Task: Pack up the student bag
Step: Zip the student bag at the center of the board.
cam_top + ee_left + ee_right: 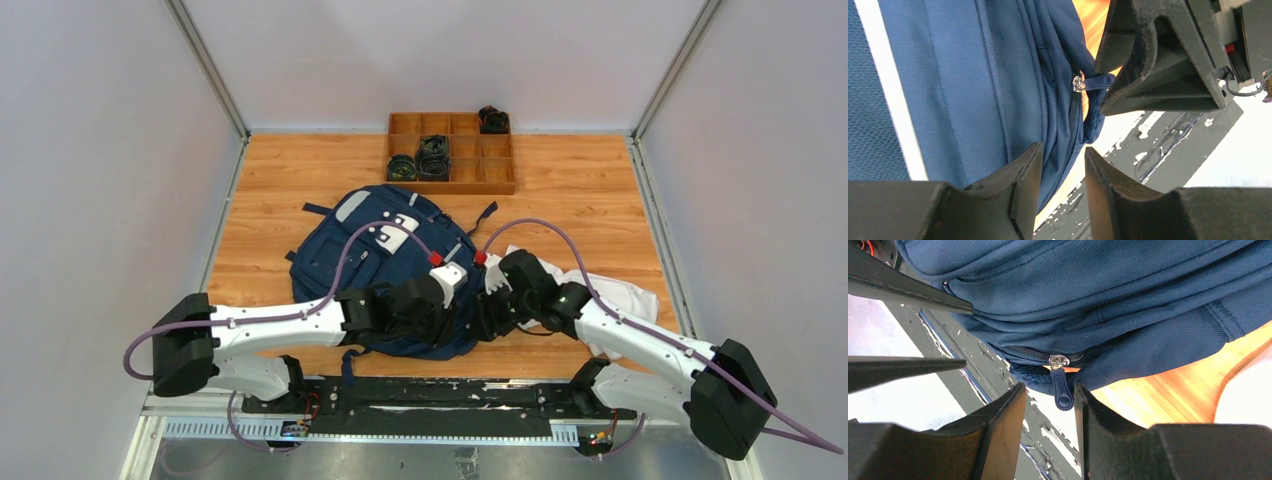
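The student bag (375, 255), navy with grey stripes, lies flat on the wooden table, its near edge by both grippers. My left gripper (455, 322) is open at that edge; in the left wrist view (1063, 147) blue fabric runs beside its left finger, unpinched. My right gripper (487, 320) faces it. In the right wrist view it (1049, 386) is open, and the dark blue zipper pull (1061, 392) hangs between its fingers, close to the right one. The same zipper pull (1096, 81) shows in the left wrist view at the tips of the right gripper's fingers (1158, 55).
A white cloth garment (625, 295) lies under the right arm, to the bag's right. A wooden compartment tray (500, 185) with several dark round items stands at the back. The black base rail (430, 395) runs just below the bag's near edge.
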{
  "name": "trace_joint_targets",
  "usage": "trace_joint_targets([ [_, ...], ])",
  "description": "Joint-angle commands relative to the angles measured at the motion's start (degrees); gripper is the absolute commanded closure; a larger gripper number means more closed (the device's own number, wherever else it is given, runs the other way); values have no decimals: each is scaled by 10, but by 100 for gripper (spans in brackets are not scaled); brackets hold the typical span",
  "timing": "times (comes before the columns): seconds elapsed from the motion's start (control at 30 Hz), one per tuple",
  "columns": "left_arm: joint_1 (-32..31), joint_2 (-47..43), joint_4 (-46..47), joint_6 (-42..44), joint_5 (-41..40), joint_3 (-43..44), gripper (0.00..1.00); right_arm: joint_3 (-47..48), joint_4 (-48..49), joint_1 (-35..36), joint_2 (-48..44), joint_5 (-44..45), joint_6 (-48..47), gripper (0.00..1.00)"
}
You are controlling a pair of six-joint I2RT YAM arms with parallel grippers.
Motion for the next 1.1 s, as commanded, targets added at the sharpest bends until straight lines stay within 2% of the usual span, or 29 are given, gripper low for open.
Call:
trace_joint_targets([
  [0.0, 3, 30, 22, 2, 32, 29, 55, -18, 12, 7, 10, -36, 11, 56],
  [0.23, 3, 85, -15, 7, 29, 59, 50, -30, 27, 7, 22, -29, 16, 64],
  [0.3, 3, 91, -21, 11, 17, 60, 47, -32, 24, 7, 20, -16, 16, 63],
  [0.43, 3, 99, -35, 24, -17, 57, 42, -33, 25, 7, 22, -1, 17, 55],
  [0.57, 3, 103, -35, 30, -43, 44, 42, -35, 39, 7, 35, 4, 20, 56],
  [0.67, 3, 108, -29, 36, -45, 36, 43, -37, 48, 7, 44, 2, 24, 67],
  [0.8, 3, 116, 0, 39, -50, 20, 49, -36, 50, 7, 48, 4, 26, 84],
  [0.9, 3, 127, 10, 36, -51, 17, 49, -35, 41, 7, 40, 12, 27, 99],
  [1.07, 3, 128, 43, 37, -21, 9, 48, -43, 33, 7, 17, 20, 34, 100],
])
